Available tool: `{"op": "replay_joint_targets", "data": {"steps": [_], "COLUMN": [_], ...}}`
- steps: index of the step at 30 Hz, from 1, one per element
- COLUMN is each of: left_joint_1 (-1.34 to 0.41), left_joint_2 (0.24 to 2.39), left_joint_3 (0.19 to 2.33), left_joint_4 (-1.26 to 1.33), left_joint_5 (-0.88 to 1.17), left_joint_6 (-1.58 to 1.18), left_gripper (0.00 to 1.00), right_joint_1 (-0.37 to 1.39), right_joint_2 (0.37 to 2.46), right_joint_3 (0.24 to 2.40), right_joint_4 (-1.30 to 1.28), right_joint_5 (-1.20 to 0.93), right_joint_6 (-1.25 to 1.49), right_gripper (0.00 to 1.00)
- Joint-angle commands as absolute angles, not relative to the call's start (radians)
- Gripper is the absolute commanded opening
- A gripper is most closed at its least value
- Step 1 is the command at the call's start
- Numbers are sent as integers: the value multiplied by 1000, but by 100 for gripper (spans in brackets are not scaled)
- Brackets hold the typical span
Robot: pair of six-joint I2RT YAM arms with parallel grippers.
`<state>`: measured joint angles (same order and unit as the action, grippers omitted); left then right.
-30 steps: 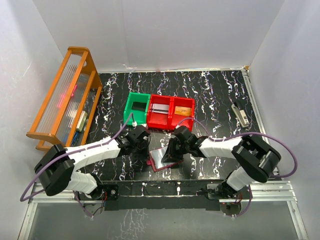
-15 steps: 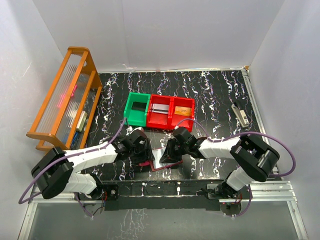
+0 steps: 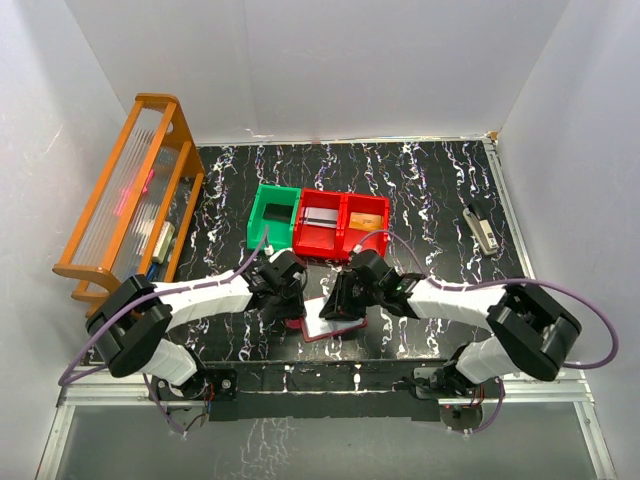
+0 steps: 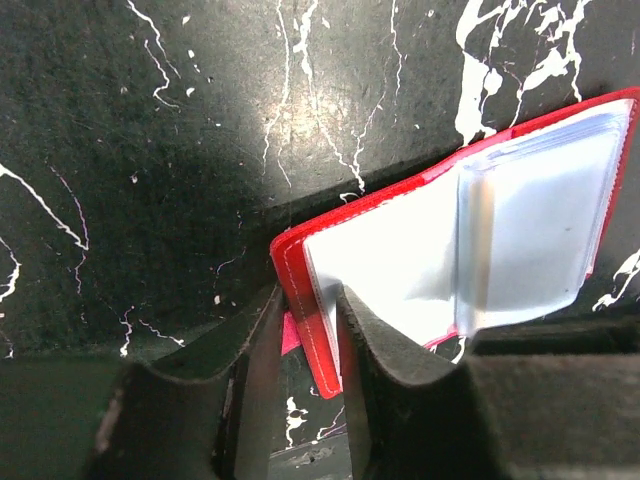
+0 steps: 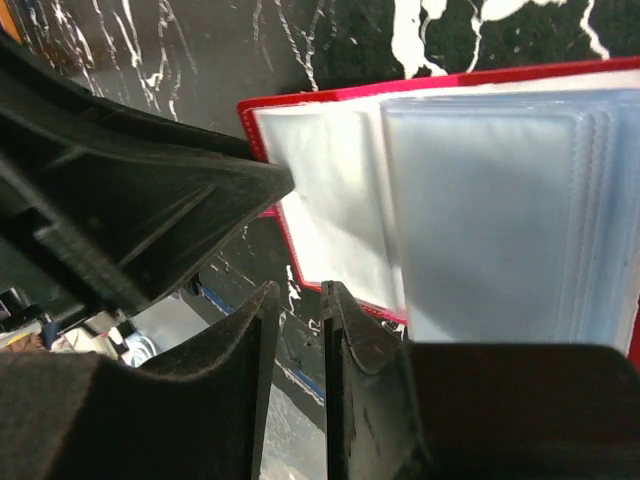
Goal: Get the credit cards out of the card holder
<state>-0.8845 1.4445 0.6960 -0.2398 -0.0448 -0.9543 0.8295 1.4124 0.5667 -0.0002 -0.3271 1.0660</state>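
- Pinching the corner of the card holder's (image 4: 440, 240) left cover is what the left gripper (image 4: 308, 300) looks to be doing. The red edge sits right between its two fingers, which are drawn in close on either side. Best guess, that's to pin the wallet down so it doesn't skate around on the slick black marble table (image 3: 430, 190).
- The card holder lies spread open near the front edge of the table, between the two grippers, with its clear sleeves (image 4: 540, 220) facing up.
- The right gripper (image 5: 300, 288) comes in over the holder from the right, fingers nearly together with just a thin slit between them. The tips are just beside the red rim, but there's no telling whether they're nipping anything or empty.
- The sleeves look pale and blank in both wrist views, and no card shows in them. One tucked deeper in the stack could be hidden, though.
- In the red bin (image 3: 342, 248), the tan flat thing in the right compartment looks like a credit card (image 3: 368, 223) already out.
- Likely next job: leafing through the sleeves to check for leftovers. Those floppy sleeves could be fiddly.
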Motion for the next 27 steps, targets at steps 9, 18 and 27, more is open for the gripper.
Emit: {"op": "replay_joint_targets", "data": {"steps": [9,18,27], "left_joint_1": [-878,-878,-878], "left_joint_2": [1455,1453,1460], "left_joint_3": [688,696,709], "left_joint_4": [-324,-322,-322], "left_joint_5": [-70,-51,-42], "left_joint_6": [-894,-874,-873], "left_gripper": [21,21,21], "right_joint_1": [719,688,688], "right_joint_2": [1217,1235,1279], "right_joint_3": [685,631,598], "right_joint_4": [-383,-342,-297], "right_joint_5": [-45,-170,-210], "right_joint_6": [941,904,909], "right_gripper": [32,35,36]}}
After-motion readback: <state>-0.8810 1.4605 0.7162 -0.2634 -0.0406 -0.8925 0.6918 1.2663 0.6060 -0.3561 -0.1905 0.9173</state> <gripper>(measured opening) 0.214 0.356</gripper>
